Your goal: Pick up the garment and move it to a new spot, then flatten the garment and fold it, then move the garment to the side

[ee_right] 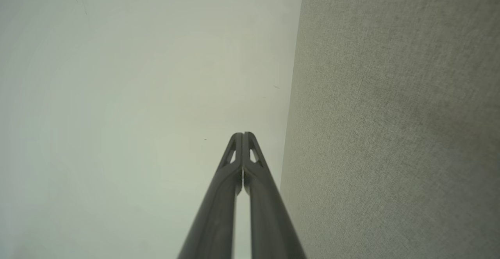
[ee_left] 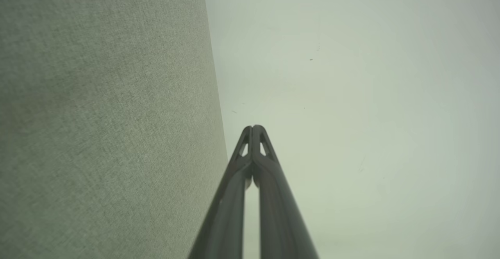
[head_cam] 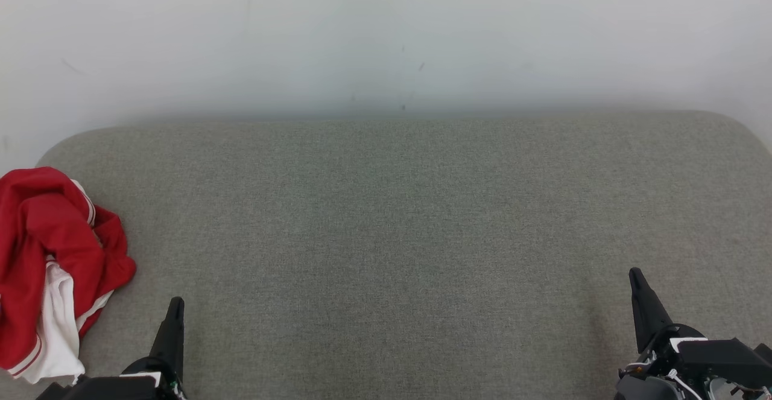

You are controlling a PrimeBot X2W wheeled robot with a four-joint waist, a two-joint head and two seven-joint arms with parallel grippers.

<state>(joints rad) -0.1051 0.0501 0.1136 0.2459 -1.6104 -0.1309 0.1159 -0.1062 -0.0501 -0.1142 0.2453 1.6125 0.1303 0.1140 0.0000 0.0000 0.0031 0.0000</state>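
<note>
Currently red-and-white garment [head_cam: 51, 273] lies crumpled at far left edge of grey cushion [head_cam: 410, 237], just beside left gripper [head_cam: 175, 303]. Left gripper fingers pressed together, holding nothing. Right gripper [head_cam: 635, 274] at lower right, well apart from garment, fingers also together, empty. Pale wall [head_cam: 386, 38] behind cushion.

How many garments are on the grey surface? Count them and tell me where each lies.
1. The red and white garment lies crumpled at the left edge of the grey surface, beside the left gripper. It runs off the picture's edge, so more could be hidden there.
</note>
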